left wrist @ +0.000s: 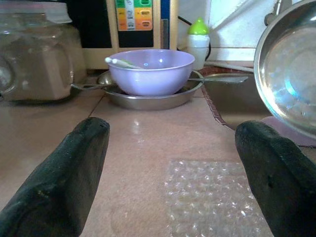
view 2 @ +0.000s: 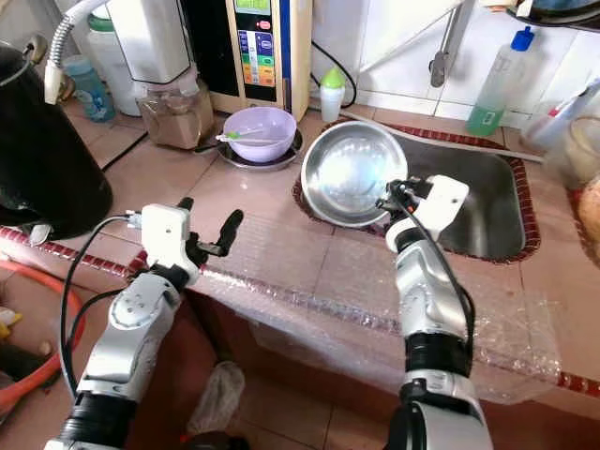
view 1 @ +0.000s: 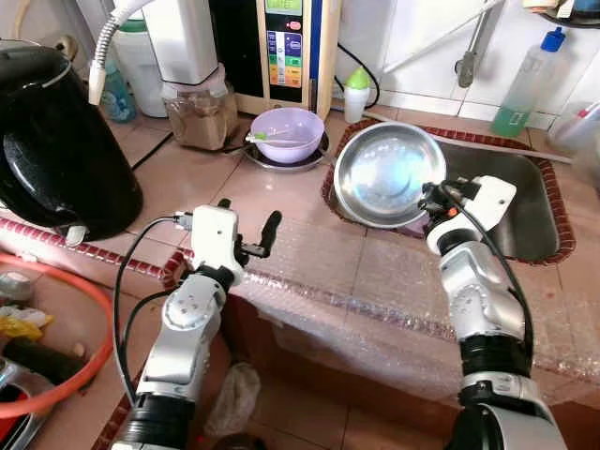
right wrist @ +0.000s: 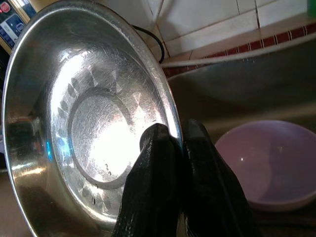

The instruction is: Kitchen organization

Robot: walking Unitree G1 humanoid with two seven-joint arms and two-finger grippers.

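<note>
A shiny steel bowl (view 1: 386, 174) is held tilted above the left end of the sink (view 1: 520, 202), its rim pinched by my right gripper (view 1: 433, 199), which is shut on it. In the right wrist view the two black fingers (right wrist: 170, 177) clamp the steel bowl (right wrist: 94, 118), and a purple bowl (right wrist: 269, 163) lies in the sink below. My left gripper (view 1: 248, 230) hovers open over the tiled counter, pointing toward a lilac bowl (view 1: 286, 133) that sits in a steel dish (left wrist: 148, 98) with a utensil across it.
A black kettle (view 1: 56, 141) stands at the far left. A glass jar (view 1: 199, 108), a water purifier (view 1: 281, 47) and a small green-capped bottle (view 1: 355, 92) line the back wall. Bubble wrap (view 1: 375, 281) covers the counter's front edge. A green soap bottle (view 1: 525, 84) stands behind the sink.
</note>
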